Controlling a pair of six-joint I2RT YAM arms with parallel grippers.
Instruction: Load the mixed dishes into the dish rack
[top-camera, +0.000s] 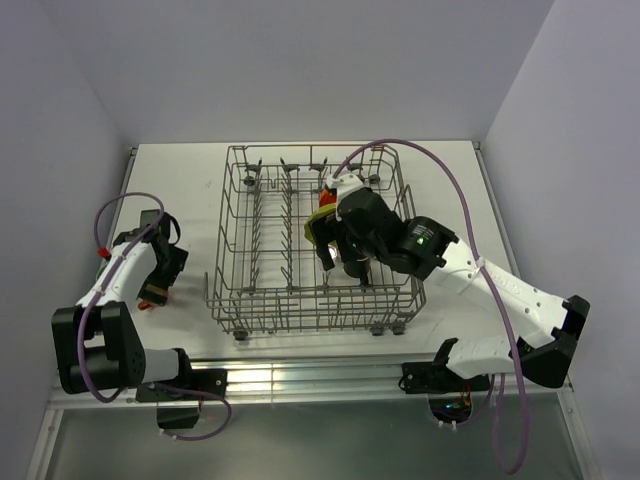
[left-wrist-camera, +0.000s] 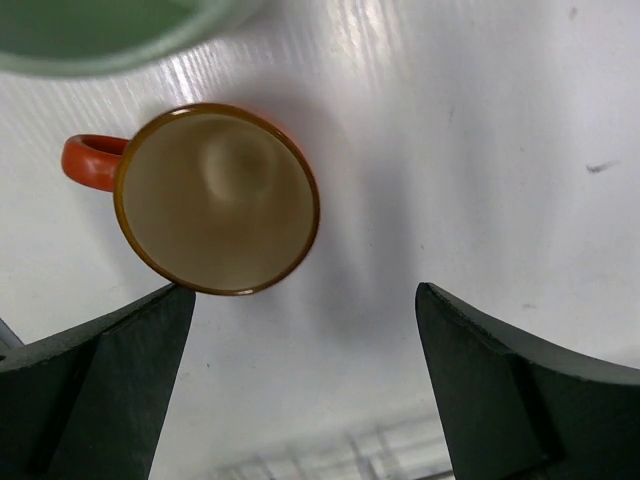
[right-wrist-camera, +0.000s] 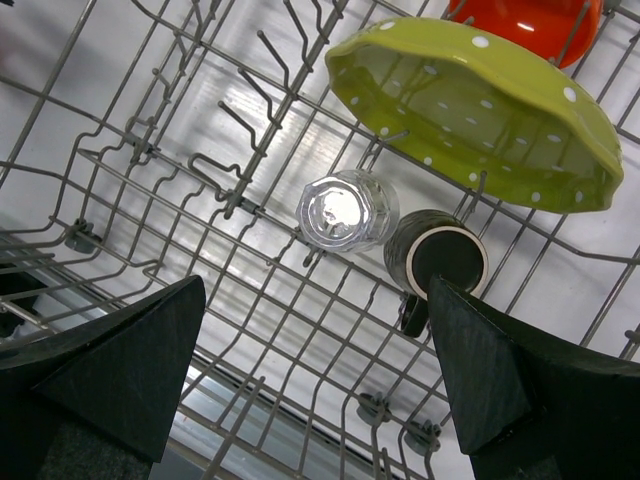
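**Two cups to go, and the left tool is lined up for the orange one**

Dark fingers (left-wrist-camera: 90, 390) of the left tool (left-wrist-camera: 305, 295) stand wide apart and empty above the white table (left-wrist-camera: 500, 150). The small orange handled cup (left-wrist-camera: 215, 198) stands upright, mouth up, off to one side of the gap rather than inside it. The pale green cup (left-wrist-camera: 100, 35) is near it, just beyond.

I judge the step in hand to be picking up the orange cup. Shift the tool across until the cup's body sits centred between the fingers. Turn so they close on the wall clear of the handle, then come down without nudging the green cup.

The right tool (right-wrist-camera: 315, 285), also spread wide and holding nothing, hovers over the dish rack (top-camera: 230, 260). It should move clear before any delivery.

Count:
- **In the rack, four dishes:** one yellow-green scalloped plate (right-wrist-camera: 470, 100), one orange bowl (right-wrist-camera: 530, 20), one clear glass (right-wrist-camera: 345, 210) and one dark brown mug (right-wrist-camera: 435, 258).
- **On the table:** two cups.
- **Tools:** two.
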